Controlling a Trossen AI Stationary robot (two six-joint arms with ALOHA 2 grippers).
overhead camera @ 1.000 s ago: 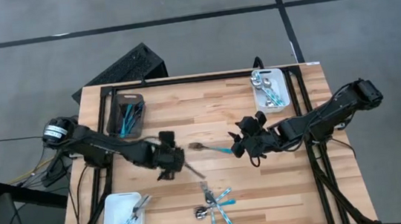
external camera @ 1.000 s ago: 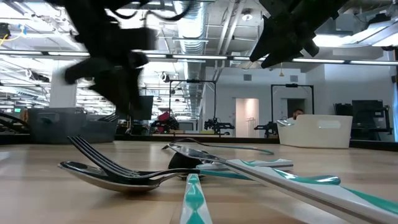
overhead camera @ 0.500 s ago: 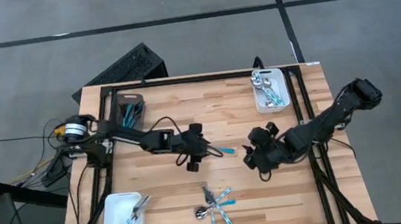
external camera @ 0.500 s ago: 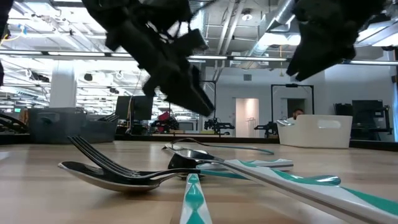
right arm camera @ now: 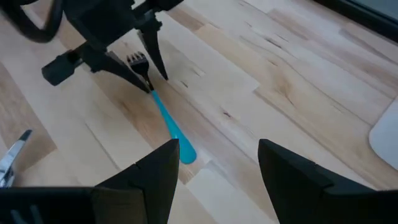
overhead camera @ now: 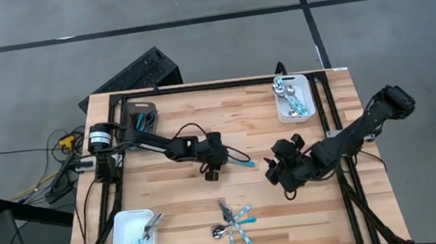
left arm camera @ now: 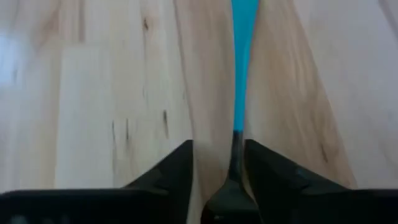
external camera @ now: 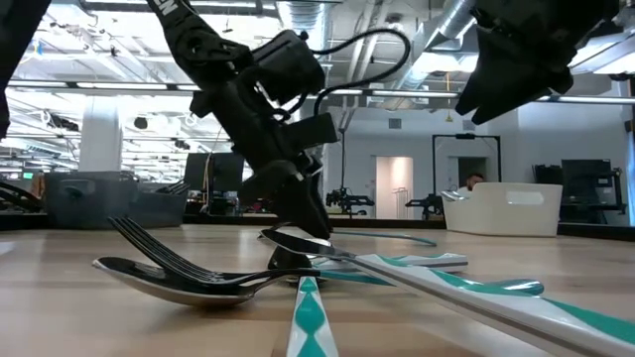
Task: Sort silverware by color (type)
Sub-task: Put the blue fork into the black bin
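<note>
Pick step: left gripper (overhead camera: pixel 213 167) down on lone teal-handled metal fork (right arm camera: pixel 163 115) mid wooden tabletop (overhead camera: pixel 242 119), jaws open astride its neck, apparently not yet pinching; next close, lift; right gripper (overhead camera: pixel 282 176) waits nearby, jaws open.

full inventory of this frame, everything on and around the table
Fork: 1, teal handle, table centre, between left gripper's fingers.
Silverware pile: several, teal and silver, near edge.
White tray: 1, far right corner, holds spoons.
White tray: 1, near left corner, holds pieces.
Grey tray: 1, far left, holds pieces.
Table: 1, light wood.
Black case: 1, on floor behind table.
Left gripper: at fork.
Right gripper: open, right of centre.
</note>
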